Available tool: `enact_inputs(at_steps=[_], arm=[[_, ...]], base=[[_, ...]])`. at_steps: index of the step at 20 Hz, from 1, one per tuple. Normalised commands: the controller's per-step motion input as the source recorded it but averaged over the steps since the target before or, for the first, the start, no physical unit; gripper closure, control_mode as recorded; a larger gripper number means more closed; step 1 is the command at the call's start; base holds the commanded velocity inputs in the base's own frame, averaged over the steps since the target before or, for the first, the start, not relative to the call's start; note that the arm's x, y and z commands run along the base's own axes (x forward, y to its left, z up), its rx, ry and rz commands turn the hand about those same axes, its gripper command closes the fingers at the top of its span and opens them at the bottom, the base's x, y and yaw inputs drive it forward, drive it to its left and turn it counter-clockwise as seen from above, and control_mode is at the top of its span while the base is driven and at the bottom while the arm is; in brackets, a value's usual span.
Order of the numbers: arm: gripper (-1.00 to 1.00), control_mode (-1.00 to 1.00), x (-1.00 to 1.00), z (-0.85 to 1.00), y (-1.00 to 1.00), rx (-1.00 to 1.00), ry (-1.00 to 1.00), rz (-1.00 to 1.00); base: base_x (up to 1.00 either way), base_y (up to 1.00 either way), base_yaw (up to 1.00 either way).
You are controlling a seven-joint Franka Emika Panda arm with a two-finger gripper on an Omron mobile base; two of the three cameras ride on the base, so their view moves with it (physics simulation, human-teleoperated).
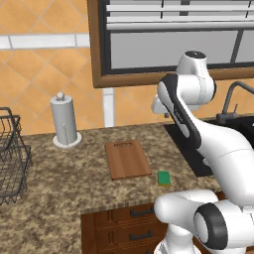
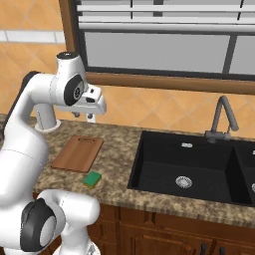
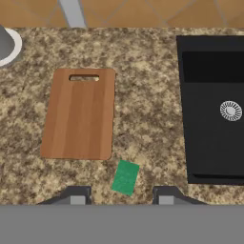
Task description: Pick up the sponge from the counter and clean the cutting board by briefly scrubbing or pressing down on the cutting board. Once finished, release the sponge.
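Granite desk (image 1: 59, 168), sink (image 3: 214, 109) at right. Board (image 3: 79, 114) lies flat; sponge (image 3: 126, 177) just off its near corner, apart, skewed. Claw (image 3: 122, 195) spread, empty, high above. Descend straight, rotate to sponge's tilt, pinch its short sides.

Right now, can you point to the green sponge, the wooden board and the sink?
sponge (image 3: 126, 177): hand view, middle of its green top.
cutting board (image 3: 79, 116): hand view, centre of the wood.
sink (image 2: 169, 164): right base view, bare black basin floor.
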Motion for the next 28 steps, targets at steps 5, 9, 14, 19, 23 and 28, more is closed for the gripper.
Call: enact_inputs(at_steps=[5, 9, 14, 19, 23, 28], arm=[[-1.00, -1.00, 0.01, -0.24, 0.08, -0.02, 0.00, -0.01], [-1.00, -1.00, 0.05, -0.72, 0.06, -0.11, 0.19, -0.07], [-1.00, -1.00, 0.25, -0.89, 0.01, -0.03, 0.33, -0.07], [-1.00, -1.00, 0.15, -0.97, -0.02, 0.04, 0.21, -0.01], [-1.00, -1.00, 0.01, -0.79, 0.00, 0.09, 0.03, 0.00], [-1.00, -1.00, -0.09, -0.31, -0.02, 0.04, 0.06, -0.01]], base=[[0.00, 0.00, 0.00], [0.00, 0.00, 0.00], [0.00, 0.00, 0.00], [0.00, 0.00, 0.00], [0.00, 0.00, 0.00], [0.00, 0.00, 0.00]])
